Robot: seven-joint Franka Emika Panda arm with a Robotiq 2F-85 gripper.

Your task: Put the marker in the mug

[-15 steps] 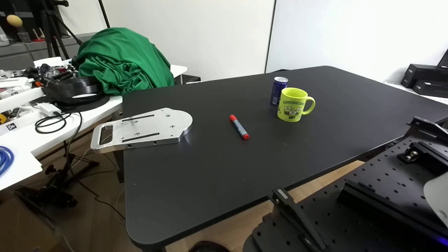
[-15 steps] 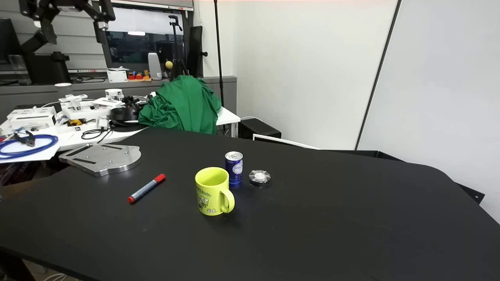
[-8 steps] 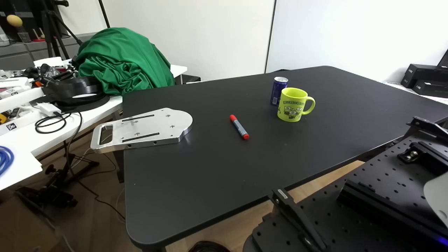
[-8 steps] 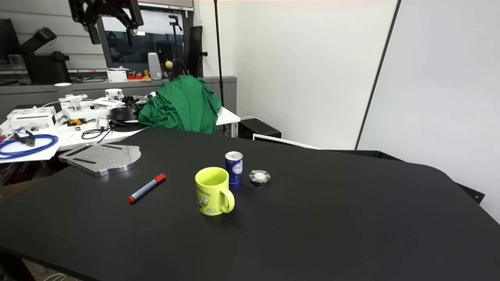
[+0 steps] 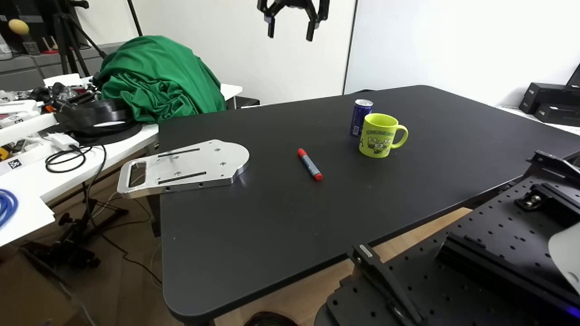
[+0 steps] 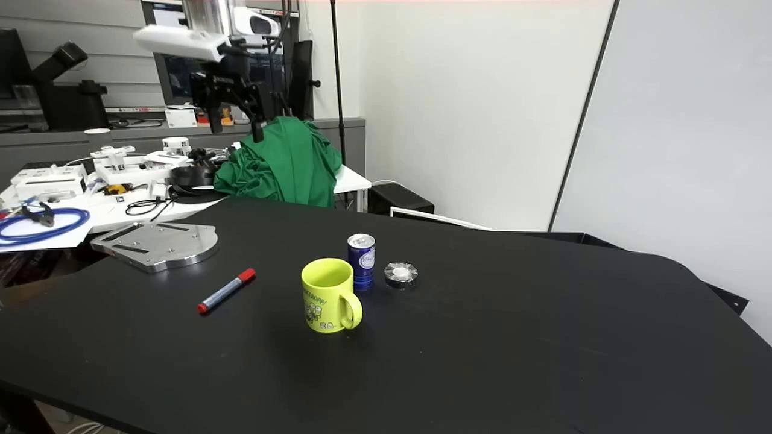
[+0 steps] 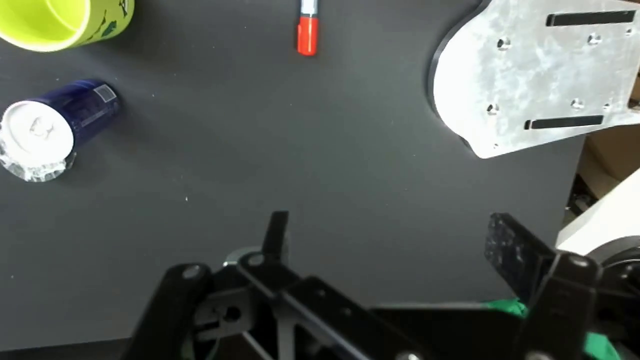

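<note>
Black tabletop (image 7: 300,165) shows in wrist view, mug (image 7: 82,25) and marker (image 7: 307,30) cropped, hand (image 7: 389,225) spread apart.

Gripper (image 6: 236,134) lower, now in both exterior views

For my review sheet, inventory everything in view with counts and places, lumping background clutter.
Table: one, black, central.
Mug: one, yellow-green, upright on the table.
Marker: one, grey with red ends, on the table.
Can: one, blue, near the mug.
Disc: one, black and silvery, beside the can.
Metal plate: one, silver, overhanging the table's edge.
Cloth: one, green, heaped on a white side table.
Clutter: many pieces, mixed colours, in the background.
Wall panels: two, white, at the back.
Perforated board: one, black, beside the table.
Gripper: one, black, open, above the table.
Arm: one, white, cropped, above the gripper.
</note>
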